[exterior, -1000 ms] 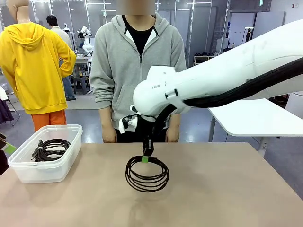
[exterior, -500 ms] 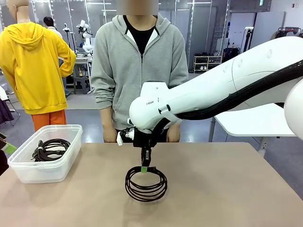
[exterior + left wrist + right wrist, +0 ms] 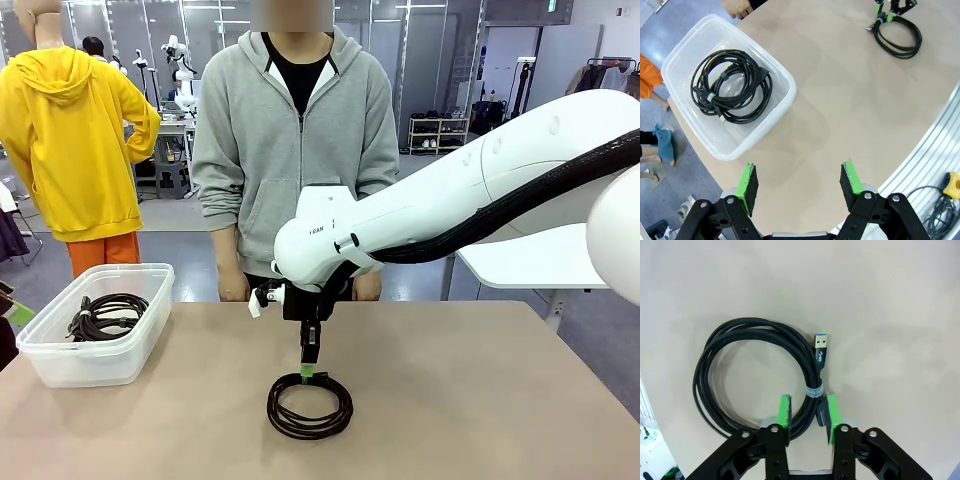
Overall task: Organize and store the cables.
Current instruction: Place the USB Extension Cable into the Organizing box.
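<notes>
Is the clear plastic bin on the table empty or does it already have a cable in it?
Not empty. The clear bin holds two coiled black cables, lying flat on its bottom.

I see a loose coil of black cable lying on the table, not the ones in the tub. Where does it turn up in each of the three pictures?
Front view: loose coil lies flat at centre bottom, under the right gripper.
Left wrist view: top right corner, small and far off.
Right wrist view: centre left, with the gripper's pads either side of its banded part.
Shared landmark: the right gripper's green pads, at the coil in all three.
</notes>
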You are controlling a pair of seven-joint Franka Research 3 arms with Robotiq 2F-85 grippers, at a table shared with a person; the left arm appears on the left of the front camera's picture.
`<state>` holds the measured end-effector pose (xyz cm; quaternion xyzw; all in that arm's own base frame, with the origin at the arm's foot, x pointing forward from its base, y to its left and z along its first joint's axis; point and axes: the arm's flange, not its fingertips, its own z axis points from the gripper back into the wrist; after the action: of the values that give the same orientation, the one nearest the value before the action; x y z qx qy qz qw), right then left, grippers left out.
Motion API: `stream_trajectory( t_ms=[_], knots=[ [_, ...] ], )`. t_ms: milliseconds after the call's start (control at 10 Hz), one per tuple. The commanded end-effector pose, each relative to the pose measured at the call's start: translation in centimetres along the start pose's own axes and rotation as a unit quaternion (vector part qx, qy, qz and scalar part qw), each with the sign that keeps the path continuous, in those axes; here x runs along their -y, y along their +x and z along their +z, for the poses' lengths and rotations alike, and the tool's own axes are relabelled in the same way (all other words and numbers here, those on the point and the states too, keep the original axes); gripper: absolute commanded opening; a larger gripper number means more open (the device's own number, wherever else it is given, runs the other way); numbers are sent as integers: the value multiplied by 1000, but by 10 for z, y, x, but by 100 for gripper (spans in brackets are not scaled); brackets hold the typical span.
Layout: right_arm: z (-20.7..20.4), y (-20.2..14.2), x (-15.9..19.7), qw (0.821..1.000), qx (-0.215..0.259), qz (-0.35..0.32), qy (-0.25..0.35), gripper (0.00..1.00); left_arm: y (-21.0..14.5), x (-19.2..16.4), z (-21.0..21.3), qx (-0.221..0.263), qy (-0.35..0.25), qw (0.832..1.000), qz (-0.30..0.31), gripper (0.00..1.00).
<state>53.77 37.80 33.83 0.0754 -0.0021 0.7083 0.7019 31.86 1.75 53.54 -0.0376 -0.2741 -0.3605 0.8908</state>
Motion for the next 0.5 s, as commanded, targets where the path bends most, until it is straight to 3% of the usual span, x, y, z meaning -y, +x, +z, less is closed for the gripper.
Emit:
stream_trajectory(
  t_ms=[0, 100, 300, 400],
  knots=[
    [1, 0, 0, 1000, -7, -14, -14, 61, 2, -1, -1, 0, 10, 1000, 4, 84],
    [4, 0, -1, 1000, -6, -14, -18, 81, 2, -1, -1, 0, 10, 1000, 4, 84],
    [9, -3, -2, 1000, 0, -16, -25, 100, 2, -1, -1, 0, 10, 1000, 4, 84],
    [11, -5, -3, 1000, 1, -16, -27, 100, 2, -1, -1, 0, 10, 1000, 4, 84]
  ],
)
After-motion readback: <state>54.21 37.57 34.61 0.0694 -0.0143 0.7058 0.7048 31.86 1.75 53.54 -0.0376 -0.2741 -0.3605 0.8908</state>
